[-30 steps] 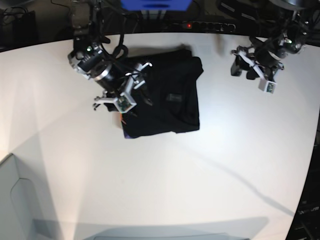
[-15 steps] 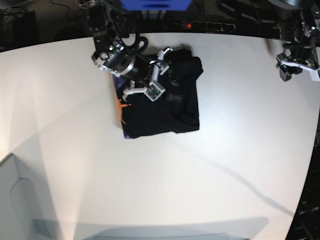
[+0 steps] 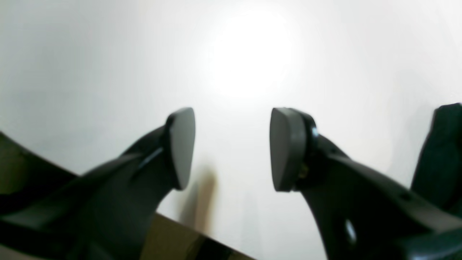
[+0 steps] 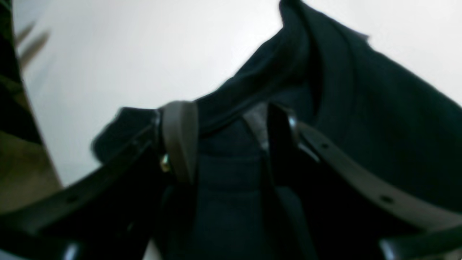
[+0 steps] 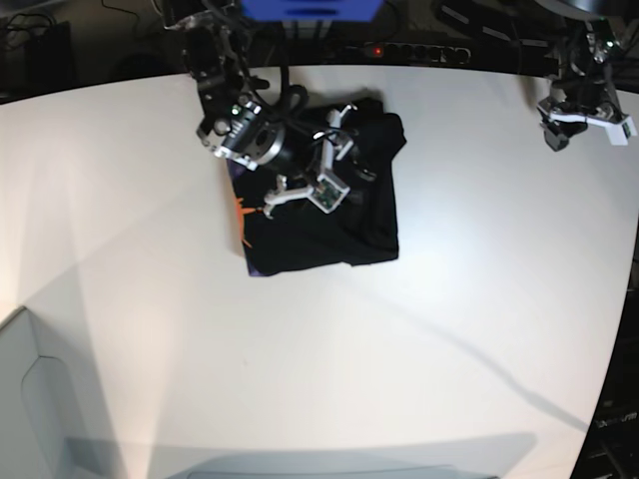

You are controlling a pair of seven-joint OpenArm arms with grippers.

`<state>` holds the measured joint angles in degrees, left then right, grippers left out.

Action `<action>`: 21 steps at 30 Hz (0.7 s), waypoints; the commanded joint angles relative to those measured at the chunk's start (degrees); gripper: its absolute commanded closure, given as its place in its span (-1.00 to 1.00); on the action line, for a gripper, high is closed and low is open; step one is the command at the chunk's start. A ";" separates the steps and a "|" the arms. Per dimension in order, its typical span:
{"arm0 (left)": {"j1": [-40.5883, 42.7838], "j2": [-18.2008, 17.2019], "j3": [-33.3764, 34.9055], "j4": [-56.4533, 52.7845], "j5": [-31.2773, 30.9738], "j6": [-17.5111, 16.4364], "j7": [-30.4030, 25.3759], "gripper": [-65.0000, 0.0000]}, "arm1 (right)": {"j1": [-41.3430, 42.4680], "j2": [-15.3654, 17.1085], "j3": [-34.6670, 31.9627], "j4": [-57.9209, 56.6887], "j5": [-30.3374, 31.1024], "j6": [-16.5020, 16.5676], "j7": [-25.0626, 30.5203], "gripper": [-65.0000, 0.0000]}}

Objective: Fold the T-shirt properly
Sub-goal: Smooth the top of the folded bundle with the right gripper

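Observation:
The black T-shirt [image 5: 329, 225] lies folded into a rough rectangle at the back middle of the white table [image 5: 449, 329]. An orange mark [image 5: 240, 210] shows at its left edge. My right gripper [image 5: 349, 160] is above the shirt's upper part. In the right wrist view the gripper [image 4: 227, 141] stands open and empty above the black cloth [image 4: 361, 90]. My left gripper [image 5: 569, 125] is far off at the table's back right. In the left wrist view it [image 3: 232, 148] is open and empty over bare table.
A power strip with a red light [image 5: 399, 50] and a blue object [image 5: 310, 10] sit behind the table's back edge. A pale grey panel [image 5: 30, 399] stands at the lower left. A dark shape [image 3: 444, 155] at the left wrist view's right edge cannot be identified.
My right gripper has moved from the shirt's left edge rightward and back above its upper part, uncovering the orange mark. My left gripper has drawn back to the far right.

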<state>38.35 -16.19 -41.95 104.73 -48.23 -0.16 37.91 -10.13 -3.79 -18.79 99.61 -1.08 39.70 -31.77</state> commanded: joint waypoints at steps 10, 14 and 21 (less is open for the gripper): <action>2.14 1.46 -0.73 3.45 -0.26 -0.14 -0.68 0.00 | 8.86 -2.41 -0.77 -7.88 1.39 0.30 1.57 0.02; 2.66 1.46 -0.81 3.45 -0.26 -0.14 -0.77 0.00 | 11.58 -2.76 1.07 -10.60 1.39 0.30 1.57 0.02; 3.89 1.46 -0.81 3.36 -0.26 -0.14 -0.77 0.00 | 14.22 -3.55 1.07 -15.35 1.39 0.30 1.66 0.02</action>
<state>41.76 -14.11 -42.24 107.26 -48.18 -0.16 38.17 3.11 -6.26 -17.52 83.35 -0.93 39.75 -31.64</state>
